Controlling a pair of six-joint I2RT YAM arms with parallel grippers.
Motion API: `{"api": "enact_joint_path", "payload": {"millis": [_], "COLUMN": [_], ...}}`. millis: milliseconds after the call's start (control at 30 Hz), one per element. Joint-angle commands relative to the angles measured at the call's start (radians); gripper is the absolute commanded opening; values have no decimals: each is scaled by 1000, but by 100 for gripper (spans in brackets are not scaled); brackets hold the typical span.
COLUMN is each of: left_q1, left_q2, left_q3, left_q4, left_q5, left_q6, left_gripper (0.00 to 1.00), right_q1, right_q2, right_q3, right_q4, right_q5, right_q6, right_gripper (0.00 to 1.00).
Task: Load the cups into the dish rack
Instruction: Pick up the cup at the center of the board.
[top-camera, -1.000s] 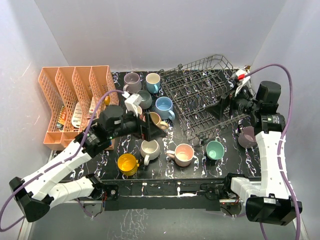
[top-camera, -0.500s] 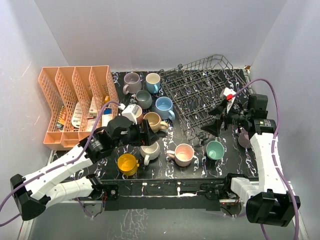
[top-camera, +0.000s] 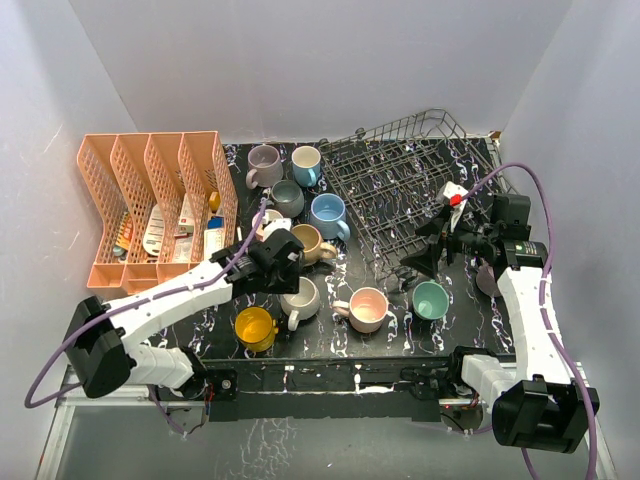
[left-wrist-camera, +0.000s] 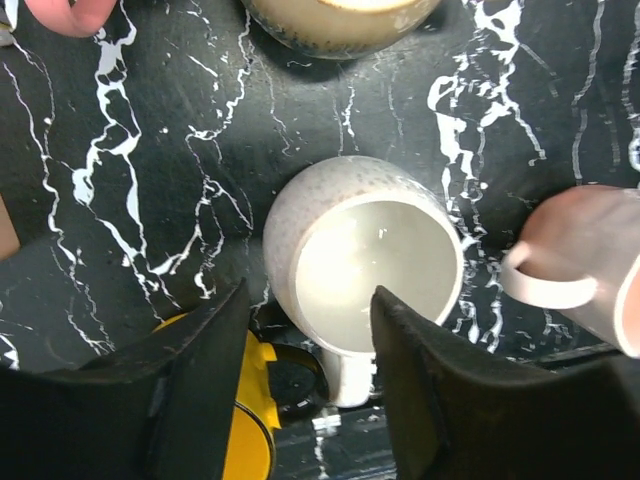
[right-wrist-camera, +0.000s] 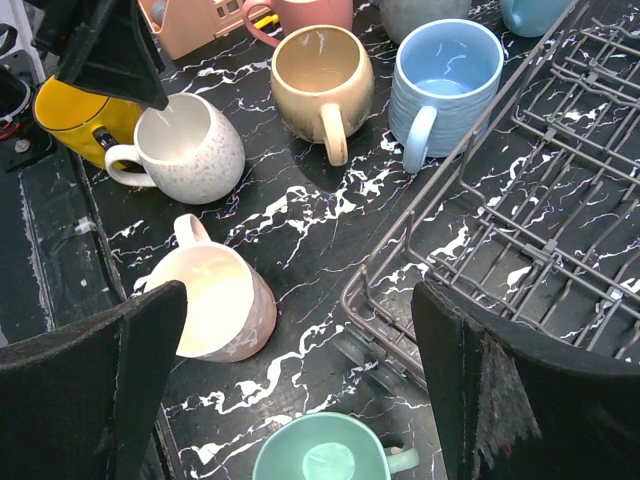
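Observation:
Several cups stand on the black marbled mat left of and in front of the dish rack (top-camera: 400, 185). My left gripper (left-wrist-camera: 308, 300) is down over the white speckled cup (left-wrist-camera: 360, 255), jaws partly closed. One finger is outside its wall and the other hangs over its inside, with the handle between them and a gap still showing. Beside that cup are a yellow cup (top-camera: 254, 327) and a pink cup (top-camera: 367, 309). My right gripper (right-wrist-camera: 300, 300) hangs wide open and empty above the mat at the rack's front corner (right-wrist-camera: 400, 280), with a green cup (right-wrist-camera: 320, 455) below it.
Tan (top-camera: 310, 242), light blue (top-camera: 328, 213), grey (top-camera: 288, 197), mauve (top-camera: 264, 163) and blue-and-white (top-camera: 306, 163) cups crowd the mat's back left. Another mauve cup (top-camera: 492, 275) sits right of the rack, behind my right arm. An orange divided organiser (top-camera: 150, 200) stands at the left.
My left arm swung down from the tan cup onto the white speckled cup and its jaws narrowed. My right gripper came off the rack, down toward its front corner, still open.

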Motion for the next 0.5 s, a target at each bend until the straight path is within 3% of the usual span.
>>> {"api": "enact_joint_path", "payload": {"millis": [0, 67, 300, 467], "left_q1": [-3, -3, -3, -3], "left_q2": [48, 76, 132, 164], "left_q3": [45, 49, 19, 8], "left_q4": [-11, -20, 18, 48], "left_q5": [-71, -91, -74, -63], "left_q6": [47, 51, 61, 77], "left_gripper": [43, 39, 37, 23], "right_q1": [4, 4, 4, 4], "right_q2": [-9, -10, -16, -17], "right_q3": [-16, -21, -30, -34], "right_q4": [51, 55, 62, 68], "right_q5": [-6, -5, -6, -9], "right_q6": [-15, -13, -5, 2], "right_gripper": [98, 98, 98, 98]}}
